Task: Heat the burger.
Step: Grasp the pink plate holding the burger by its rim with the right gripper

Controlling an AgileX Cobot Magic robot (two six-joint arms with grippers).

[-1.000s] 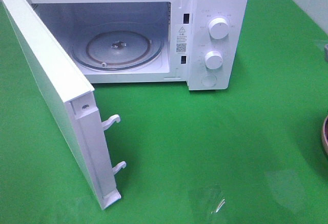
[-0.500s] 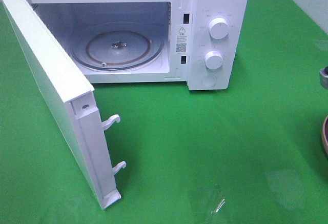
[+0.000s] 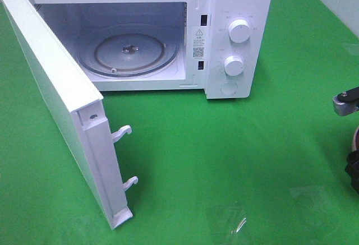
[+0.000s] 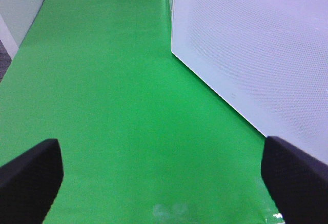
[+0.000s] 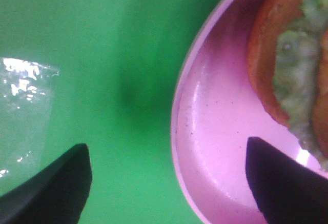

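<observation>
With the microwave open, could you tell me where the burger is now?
The burger lies on the pink plate, shown only in the right wrist view, close by the open right claw at the table's right.

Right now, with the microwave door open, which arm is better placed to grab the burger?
Right. The right gripper hangs open over the pink plate, the burger near one fingertip. The left gripper, also open, faces only green table beside the microwave door.

Left gripper [image 4: 164, 178] black, rounded; right gripper [image 5: 166, 183] alike
</observation>
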